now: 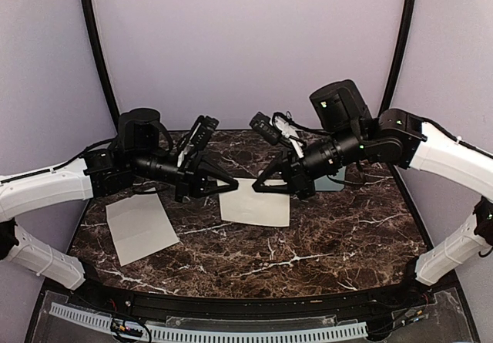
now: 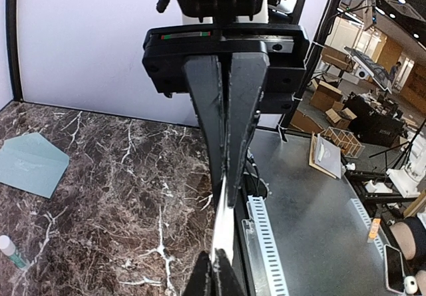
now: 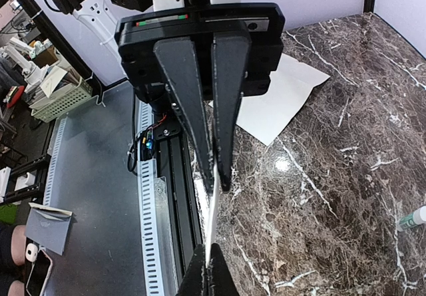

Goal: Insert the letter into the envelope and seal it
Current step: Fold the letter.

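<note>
The left gripper (image 1: 223,185) was pinched narrow on the left edge of the letter (image 1: 258,208), which sat mid-frame in the top view. In the left wrist view its fingers (image 2: 212,130) were pressed together on the thin pale edge. The right gripper (image 1: 262,185) was likewise clamped tight near the middle of the top edge, the sheet showing edge-on between its fingers (image 3: 223,110). The envelope (image 1: 337,181) lay flat on the marble table (image 1: 331,243), right of centre, behind the right arm. A second pale sheet (image 1: 142,227) lay lower left.
</note>
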You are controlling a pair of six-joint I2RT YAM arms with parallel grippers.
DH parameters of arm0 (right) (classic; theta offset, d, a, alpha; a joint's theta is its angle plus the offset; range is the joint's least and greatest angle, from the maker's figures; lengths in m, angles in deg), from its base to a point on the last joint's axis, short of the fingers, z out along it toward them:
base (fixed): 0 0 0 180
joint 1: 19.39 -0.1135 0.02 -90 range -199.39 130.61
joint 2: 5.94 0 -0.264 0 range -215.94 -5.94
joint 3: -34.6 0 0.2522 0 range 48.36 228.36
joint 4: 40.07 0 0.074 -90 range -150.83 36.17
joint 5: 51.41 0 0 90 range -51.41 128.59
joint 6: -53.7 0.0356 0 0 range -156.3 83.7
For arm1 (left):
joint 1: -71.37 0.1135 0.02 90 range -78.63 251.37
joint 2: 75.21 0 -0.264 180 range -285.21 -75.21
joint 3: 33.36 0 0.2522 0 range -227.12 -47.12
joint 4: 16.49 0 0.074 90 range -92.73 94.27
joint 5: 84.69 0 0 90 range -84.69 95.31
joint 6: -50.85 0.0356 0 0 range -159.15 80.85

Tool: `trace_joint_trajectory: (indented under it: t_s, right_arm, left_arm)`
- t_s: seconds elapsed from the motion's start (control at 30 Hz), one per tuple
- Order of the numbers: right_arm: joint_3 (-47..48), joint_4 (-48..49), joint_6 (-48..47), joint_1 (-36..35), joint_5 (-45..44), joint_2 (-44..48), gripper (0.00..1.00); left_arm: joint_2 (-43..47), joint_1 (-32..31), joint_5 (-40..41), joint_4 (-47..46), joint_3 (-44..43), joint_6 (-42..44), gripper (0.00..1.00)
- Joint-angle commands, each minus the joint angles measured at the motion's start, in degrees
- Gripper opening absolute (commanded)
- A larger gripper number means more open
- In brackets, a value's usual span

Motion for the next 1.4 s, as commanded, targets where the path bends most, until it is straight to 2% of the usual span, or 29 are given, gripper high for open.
trace_joint_trajectory:
  t_s: [0.0,0.03,0.13,0.23,0.33,0.57,0.8,0.83,0.9,1.0,1.1,1.17,1.2,1.33,1.37]
  right_arm:
    - [-0.95,2.97,0.22,-0.42,-2.00,1.08,0.03]
    - [-1.84,4.29,0.64,-0.41,-2.88,1.99,0.15]
    - [-5.66,9.60,2.29,-0.34,-5.73,5.90,0.35]
    - [-10.17,15.28,4.17,0.17,-6.73,9.84,0.41]
    - [-13.58,19.03,5.62,0.86,-6.46,12.38,0.37]
    - [-15.60,21.18,6.95,1.85,-5.27,13.85,0.18]
    - [-15.63,20.19,7.02,2.07,-4.83,13.01,0.16]
    - [-15.79,20.39,7.10,2.03,-4.58,12.98,0.13]
    - [-16.02,20.88,7.33,2.05,-4.38,12.98,0.00]
    - [-16.16,21.18,7.62,2.12,-4.62,12.96,0.00]
    - [-15.67,20.65,7.70,2.09,-4.38,12.26,0.00]
    - [-15.36,20.06,7.52,2.16,-3.84,11.63,0.00]
    - [-15.20,19.77,7.36,2.11,-3.70,11.45,0.00]
    - [-14.81,19.03,6.96,2.09,-4.15,11.64,0.00]
    - [-14.80,18.99,6.82,2.18,-4.52,11.81,0.00]
  left_arm:
    - [0.34,-0.07,-1.10,-0.32,-1.42,0.22,0.00]
    - [0.49,-0.09,-1.07,-0.44,-1.32,0.13,0.00]
    - [1.15,-0.06,-1.03,-2.41,-0.52,-0.96,0.00]
    - [1.75,-0.06,-1.24,-3.90,0.36,-1.84,0.00]
    - [1.80,-0.11,-1.39,-4.15,0.45,-2.06,0.00]
    - [1.62,-0.05,-1.68,-4.25,0.42,-2.18,0.00]
    - [2.02,-0.11,-1.55,-4.34,0.43,-2.20,0.00]
    - [2.00,-0.09,-1.55,-4.34,0.41,-2.17,0.00]
    - [1.97,-0.07,-1.62,-4.28,0.40,-2.16,0.00]
    - [1.94,-0.10,-1.84,-4.19,0.32,-2.12,0.01]
    - [1.63,-0.11,-2.11,-4.08,0.14,-2.37,0.34]
    - [1.10,-0.07,-2.75,-4.08,0.03,-2.67,0.38]
    - [0.75,-0.09,-3.17,-4.08,-0.01,-2.77,0.38]
    - [0.30,-0.07,-3.67,-4.16,-0.18,-2.98,0.18]
    - [0.42,-0.09,-3.47,-4.16,-0.15,-2.97,0.16]
